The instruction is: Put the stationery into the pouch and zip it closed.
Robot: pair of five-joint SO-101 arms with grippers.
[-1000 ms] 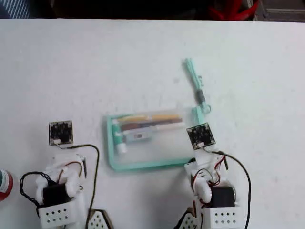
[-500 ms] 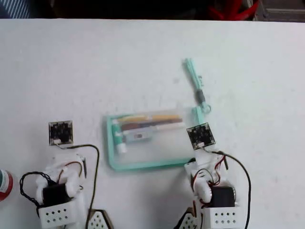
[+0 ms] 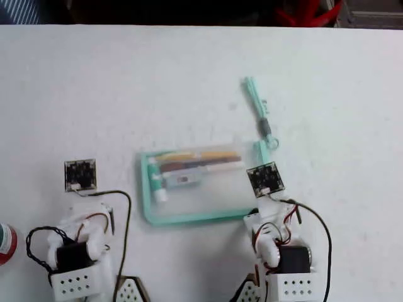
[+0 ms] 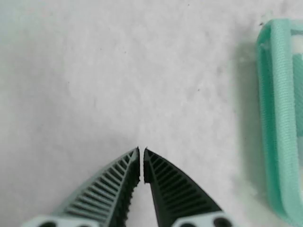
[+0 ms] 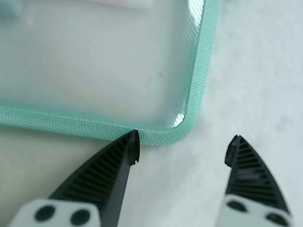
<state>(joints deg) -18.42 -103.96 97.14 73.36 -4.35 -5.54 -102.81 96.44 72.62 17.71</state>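
Note:
A clear pouch with a mint-green rim point(image 3: 189, 218) lies flat at the table's middle. Pens and pencils point(image 3: 198, 162) and a white tube point(image 3: 157, 182) lie inside along its far edge. A mint strap point(image 3: 259, 110) runs from the pouch's far right corner towards the back. My left gripper point(image 4: 141, 150) is shut on nothing over bare table, with the pouch's rim point(image 4: 281, 118) off to one side. My right gripper point(image 5: 184, 142) is open at the pouch's near right corner point(image 5: 199, 71), its left fingertip at the rim. Both arms point(image 3: 75, 251) point(image 3: 277, 248) sit at the front edge.
A red and white round object point(image 3: 5, 244) shows at the left edge near the front. The white table stretches bare behind and to both sides of the pouch, ending at a dark far edge point(image 3: 189, 25).

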